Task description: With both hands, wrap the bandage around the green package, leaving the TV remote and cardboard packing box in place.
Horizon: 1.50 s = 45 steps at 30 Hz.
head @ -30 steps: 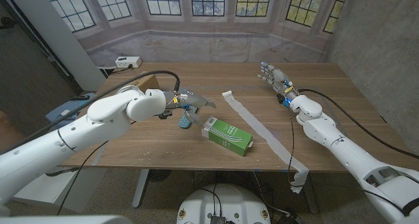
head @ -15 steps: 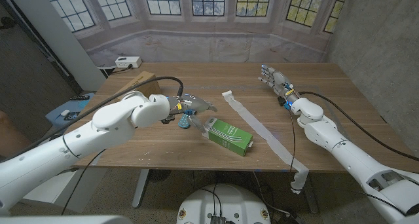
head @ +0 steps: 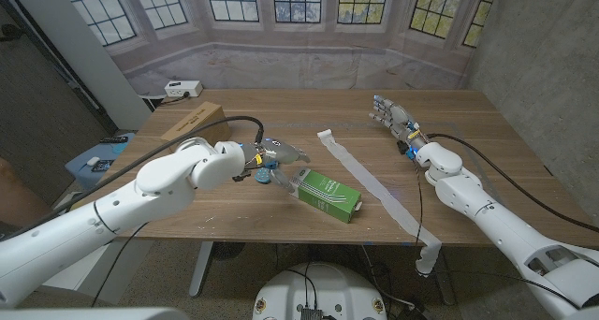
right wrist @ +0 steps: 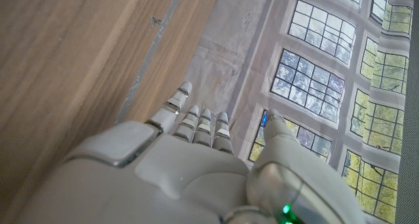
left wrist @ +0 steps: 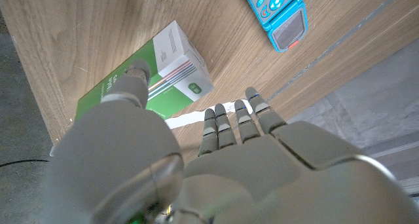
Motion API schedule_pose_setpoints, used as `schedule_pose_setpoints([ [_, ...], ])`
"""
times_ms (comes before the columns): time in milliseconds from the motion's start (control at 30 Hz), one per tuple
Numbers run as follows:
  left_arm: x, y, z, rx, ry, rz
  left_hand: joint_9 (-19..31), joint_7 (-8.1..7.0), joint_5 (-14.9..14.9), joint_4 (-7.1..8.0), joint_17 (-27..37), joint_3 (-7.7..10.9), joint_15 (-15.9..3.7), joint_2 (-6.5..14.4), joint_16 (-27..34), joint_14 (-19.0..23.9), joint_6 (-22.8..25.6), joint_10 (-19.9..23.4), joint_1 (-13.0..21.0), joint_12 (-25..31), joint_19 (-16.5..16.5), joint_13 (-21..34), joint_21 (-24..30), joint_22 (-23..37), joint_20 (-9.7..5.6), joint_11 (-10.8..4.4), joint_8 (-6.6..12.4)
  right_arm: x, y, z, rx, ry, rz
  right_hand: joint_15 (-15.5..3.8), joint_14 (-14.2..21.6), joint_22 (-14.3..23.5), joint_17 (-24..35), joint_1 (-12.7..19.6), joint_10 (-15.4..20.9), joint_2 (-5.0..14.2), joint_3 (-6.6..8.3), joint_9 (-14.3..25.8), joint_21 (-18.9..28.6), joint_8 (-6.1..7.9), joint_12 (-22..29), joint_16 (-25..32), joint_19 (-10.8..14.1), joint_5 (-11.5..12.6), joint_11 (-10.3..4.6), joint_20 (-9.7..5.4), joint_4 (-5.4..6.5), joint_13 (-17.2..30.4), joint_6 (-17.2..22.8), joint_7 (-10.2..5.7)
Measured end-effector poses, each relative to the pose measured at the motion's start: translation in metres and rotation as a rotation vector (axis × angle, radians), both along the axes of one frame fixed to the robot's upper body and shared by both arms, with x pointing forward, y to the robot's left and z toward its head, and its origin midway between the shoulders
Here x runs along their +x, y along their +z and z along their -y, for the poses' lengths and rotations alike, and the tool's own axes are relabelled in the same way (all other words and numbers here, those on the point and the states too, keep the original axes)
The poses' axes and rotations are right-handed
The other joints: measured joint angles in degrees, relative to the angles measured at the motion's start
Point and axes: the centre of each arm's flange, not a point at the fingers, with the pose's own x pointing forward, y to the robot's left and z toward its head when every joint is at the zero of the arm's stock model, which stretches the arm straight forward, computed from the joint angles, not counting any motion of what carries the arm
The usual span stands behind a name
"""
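Observation:
The green package [head: 325, 194] lies near the table's front middle. My left hand [head: 278, 155] hovers at its left end, fingers spread and holding nothing. In the left wrist view the thumb of my left hand [left wrist: 222, 152] reaches over the green package [left wrist: 141, 80]; whether it touches is unclear. The blue TV remote [head: 264, 176] lies partly under that hand and is seen only in part. The white bandage [head: 374, 191] runs diagonally behind the package, and its end hangs off the front edge. My right hand [head: 391, 112] stands open at the back right, away from everything. The cardboard box [head: 192, 121] sits at the back left.
A white device [head: 182, 88] lies on the ledge beyond the table's back left corner. A blue object [head: 94, 157] sits off the table's left side. The table's front edge [head: 281, 238] runs just in front of the package. My right hand [right wrist: 190, 158] hangs over bare wood.
My left arm has sunk slightly, uncovering the cardboard box. The right hand has barely moved.

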Motion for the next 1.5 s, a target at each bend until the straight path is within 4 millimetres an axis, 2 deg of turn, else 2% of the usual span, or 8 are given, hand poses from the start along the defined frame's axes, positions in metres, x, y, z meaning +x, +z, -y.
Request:
schedule_pose_setpoints([
  [700,0.014,-0.009,0.007,0.016,-0.006,-0.007,0.28,-0.21,0.0,-0.24,-0.01,-0.23,0.31,-0.22,0.0,0.3,0.21,-0.03,0.22,0.9,0.0,0.8,0.0,-0.01,-0.01,0.02,0.0,0.002,-0.003,-0.001,-0.003,0.002,-0.008,0.0,0.0,0.0,0.0,0.0,0.0,0.0,0.0,0.0,0.0,0.0,0.0,0.0,0.0,0.0,0.0,0.0,0.0,0.0,-0.21,-0.21],
  [1067,0.017,-0.012,0.01,0.034,-0.009,-0.029,0.27,-0.42,0.0,0.0,-0.01,-0.47,0.1,-0.17,0.44,0.92,2.68,0.72,0.27,2.24,0.0,1.59,0.0,-0.01,-0.01,0.09,0.38,0.002,-0.011,0.0,-0.002,-0.002,-0.02,0.0,0.0,0.0,0.0,0.0,0.0,0.0,0.0,0.0,0.0,0.0,0.0,0.0,0.0,0.0,0.0,0.0,0.01,0.0,-0.21,-0.21],
  [1500,0.02,-0.014,0.016,0.051,-0.012,-0.037,0.55,-0.51,0.0,0.0,-0.02,-0.95,-0.01,0.04,0.44,1.43,2.76,0.71,0.48,2.67,0.0,2.12,0.0,-0.02,-0.01,0.09,0.38,0.003,-0.019,0.003,0.014,-0.008,-0.031,0.0,0.0,0.0,0.0,0.0,0.0,0.0,0.01,0.0,0.0,0.0,0.0,0.0,0.0,0.0,0.0,0.0,0.01,0.0,-0.2,-0.21],
])
